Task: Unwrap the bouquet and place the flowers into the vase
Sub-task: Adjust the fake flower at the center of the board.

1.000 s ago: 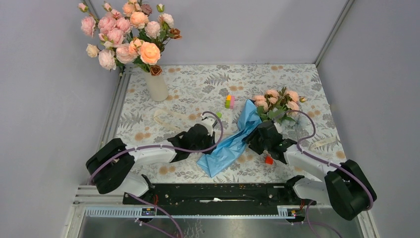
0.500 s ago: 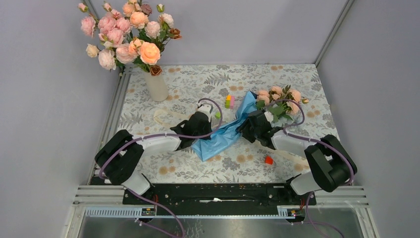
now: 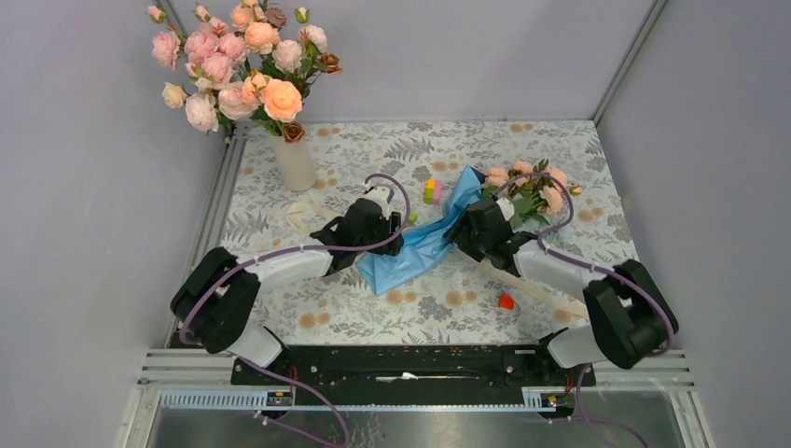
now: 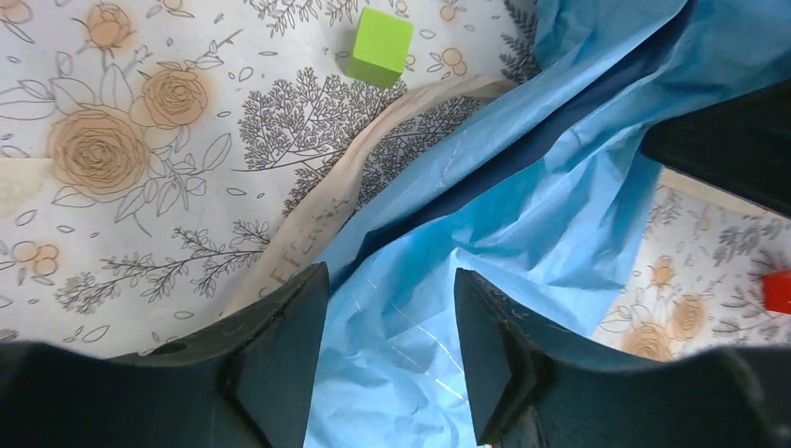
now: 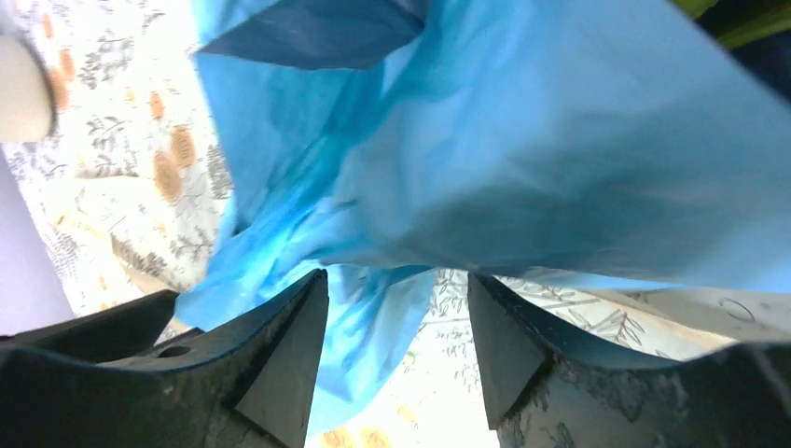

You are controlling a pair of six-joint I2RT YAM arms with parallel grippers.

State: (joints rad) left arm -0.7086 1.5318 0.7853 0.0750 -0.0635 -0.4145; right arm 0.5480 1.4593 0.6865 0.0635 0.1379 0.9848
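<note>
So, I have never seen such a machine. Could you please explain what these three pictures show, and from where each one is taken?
These are two robot arms bolted to the near edge of a table. The wide picture comes from a fixed camera above and behind them: the left arm is on the left, the right arm on the right. The other two pictures come from small cameras on the wrists, so each shows its own tool: the left tool and the right tool. Between the arms lies crumpled blue paper with flowers at its far end. There are also a cream ribbon, small coloured blocks, and a white vase holding pink roses. Both tools stand open at the paper; nothing is gripped.
</note>
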